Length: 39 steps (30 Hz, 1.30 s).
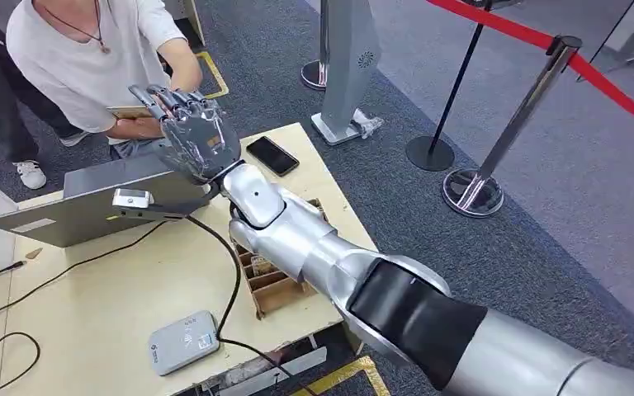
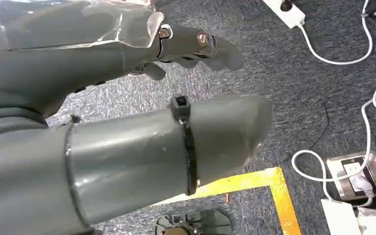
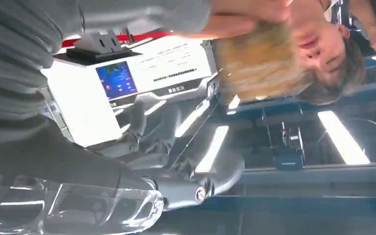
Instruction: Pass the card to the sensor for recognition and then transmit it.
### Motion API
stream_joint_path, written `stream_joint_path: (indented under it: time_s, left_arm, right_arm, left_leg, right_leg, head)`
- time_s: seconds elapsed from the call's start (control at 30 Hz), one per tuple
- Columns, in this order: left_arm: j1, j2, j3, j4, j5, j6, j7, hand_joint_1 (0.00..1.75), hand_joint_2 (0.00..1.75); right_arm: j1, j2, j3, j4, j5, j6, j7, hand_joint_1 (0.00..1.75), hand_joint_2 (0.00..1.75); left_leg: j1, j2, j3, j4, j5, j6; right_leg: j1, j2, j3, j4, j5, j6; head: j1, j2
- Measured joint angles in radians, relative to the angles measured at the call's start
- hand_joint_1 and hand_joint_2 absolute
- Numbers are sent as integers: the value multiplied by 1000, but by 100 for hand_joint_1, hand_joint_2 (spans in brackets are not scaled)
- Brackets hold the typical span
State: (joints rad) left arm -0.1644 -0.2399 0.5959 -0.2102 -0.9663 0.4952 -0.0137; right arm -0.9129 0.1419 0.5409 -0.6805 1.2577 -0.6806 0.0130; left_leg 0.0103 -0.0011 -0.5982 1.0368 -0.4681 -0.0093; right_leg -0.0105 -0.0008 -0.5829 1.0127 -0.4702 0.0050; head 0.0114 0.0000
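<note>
Above table [image 1: 91, 313], card [image 1: 128, 111] touches right hand [image 1: 194, 140] fingertips.

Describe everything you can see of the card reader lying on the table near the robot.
The card reader is a small, flat grey box with rounded corners, plastic by its look, with a white contactless symbol, a small logo and a pale label on its top face. It lies flat on the light wooden table near the front edge. A black cable runs past it. Nothing rests on it, and no hand touches it.
</note>
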Motion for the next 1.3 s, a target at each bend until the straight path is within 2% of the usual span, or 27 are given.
stream_joint_path:
  time_s: [0.27, 0.37, 0.47, 0.53, 0.8, 0.93, 1.1, 1.13, 1.3]
  left_arm:
    - [2, 0, 0, 0, 11, 4, 0, 0, 0]
    - [4, 0, 0, 0, 12, 5, 0, 0, 0]
    - [5, 2, 0, 0, 17, 10, -10, 0, 0]
    - [13, 1, 0, 0, 25, 43, -44, 0, 0]
    - [40, -6, 1, 0, 51, 70, -68, 0, 0]
    - [42, -6, 3, 0, 67, 78, -69, 0, 0]
    - [51, -6, 6, 0, 81, 86, -79, 0, 0]
    - [52, -6, 7, 0, 84, 86, -81, 0, 0]
    - [53, -6, 12, 0, 90, 85, -90, 0, 0]
  right_arm:
    - [1, 6, -3, 10, -24, -1, -28, 0, 0]
    - [9, 14, -13, 5, -91, 5, -69, 0, 0]
    - [32, 23, -34, -27, -225, 84, -143, 0, 0]
    - [62, 23, -42, -75, -296, 140, -167, 0, 0]
    - [166, -5, -41, -274, -364, 330, -187, 0, 0]
    - [206, -34, -23, -355, -357, 370, -190, 0, 0]
    - [264, -75, 2, -425, -342, 372, -192, 0, 0]
    - [276, -83, 5, -437, -335, 366, -192, 0, 175]
    - [335, -113, 21, -464, -289, 307, -173, 0, 175]
  left_leg:
    - [0, 0, 0, 0, 0, 0]
    - [0, 0, 0, 0, 0, 0]
    - [0, 0, 0, 0, 0, 0]
    - [0, 0, 0, 0, 0, 0]
    - [0, 0, -1, 0, 0, 0]
    - [0, 0, -1, 0, 0, 0]
    - [0, 0, -1, 0, 0, 0]
    - [0, 0, -1, 0, 0, 0]
    - [0, 0, -1, 0, 0, 0]
  right_leg:
    - [0, 0, 0, 0, 0, 0]
    - [0, 0, 0, 0, 0, 0]
    - [0, 0, 0, 0, 0, 0]
    - [0, 0, 0, 0, 0, 0]
    - [0, 0, -1, 0, 0, 0]
    - [0, 0, -1, -1, 0, 0]
    - [0, 0, -1, -1, 0, 0]
    - [0, 0, -1, -1, 0, 0]
    - [0, 0, -1, -1, 0, 0]
  head:
    - [0, 0]
    - [0, 0]
    - [0, 0]
    - [0, 0]
    - [0, 0]
    - [0, 0]
    - [0, 0]
    - [0, 0]
    - [0, 0]
